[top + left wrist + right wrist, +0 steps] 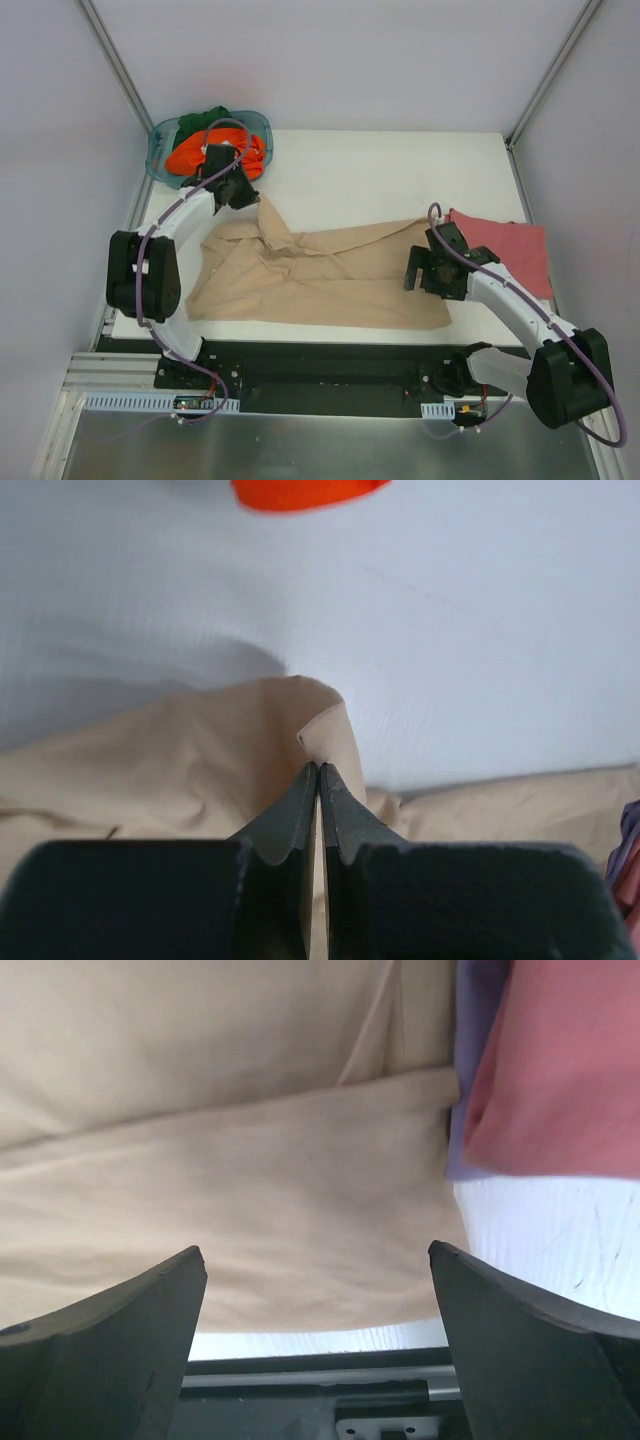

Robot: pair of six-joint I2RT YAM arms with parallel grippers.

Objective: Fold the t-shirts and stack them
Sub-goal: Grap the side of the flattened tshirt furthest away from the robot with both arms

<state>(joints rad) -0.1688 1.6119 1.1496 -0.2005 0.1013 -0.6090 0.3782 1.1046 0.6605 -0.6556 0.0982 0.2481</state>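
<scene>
You are seeing the tan-beige t-shirt [330, 280] lying spread across the frame's centre and the dusty red t-shirt [512, 250] sitting at right; your left gripper [248, 194] is pinching the tan-beige t-shirt's upper-left corner, your right gripper [425, 276] is hanging spread wide above its right edge

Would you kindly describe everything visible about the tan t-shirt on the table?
The tan t-shirt is soft, plain, cotton-looking cloth, spread unfolded and wrinkled across the near half of the white table. The left tool is shut on its far-left edge, holding it up in a small peak. The right tool hangs open above its right end, which lies beside the folded red t-shirt.
</scene>
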